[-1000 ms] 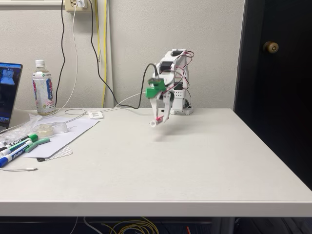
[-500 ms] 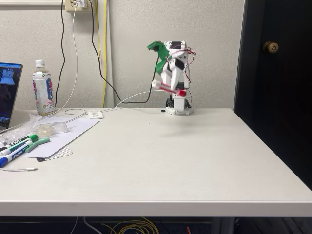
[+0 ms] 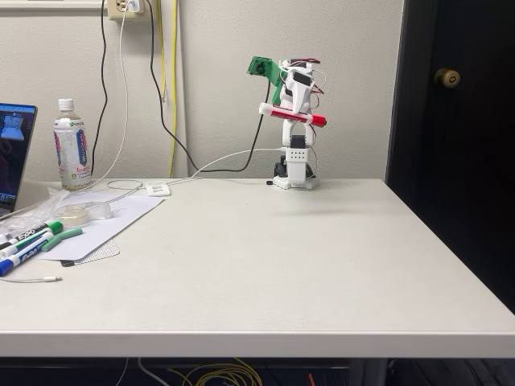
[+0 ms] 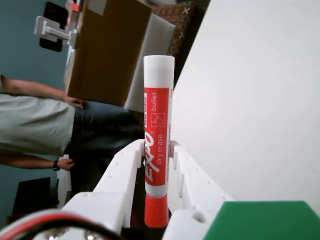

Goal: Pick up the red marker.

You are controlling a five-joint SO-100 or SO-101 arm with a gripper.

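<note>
The arm (image 3: 294, 129) stands folded upright at the far edge of the desk (image 3: 265, 265), its jaws clamped on the red marker (image 3: 293, 117), which hangs high above the desk top and well clear of it. In the fixed view the marker lies nearly level, tilted slightly down to the right, white end to the left and red cap to the right. In the wrist view the red marker (image 4: 158, 140) stands upright in the picture between the two white fingers (image 4: 125, 170), which press its barrel from either side near the middle of the marker; the gripper (image 4: 156, 147) grips it there, and the label reads "EXPO dry erase bullet".

At the left of the desk in the fixed view lie several green and blue capped markers (image 3: 32, 240) on a sheet of paper (image 3: 105, 221), with a roll of tape (image 3: 80, 212), a plastic bottle (image 3: 72, 146) and the edge of a laptop screen (image 3: 14, 153) behind them. A person (image 4: 35, 125) in a light shirt and a cardboard box (image 4: 107, 47) show beyond the desk in the wrist view.
</note>
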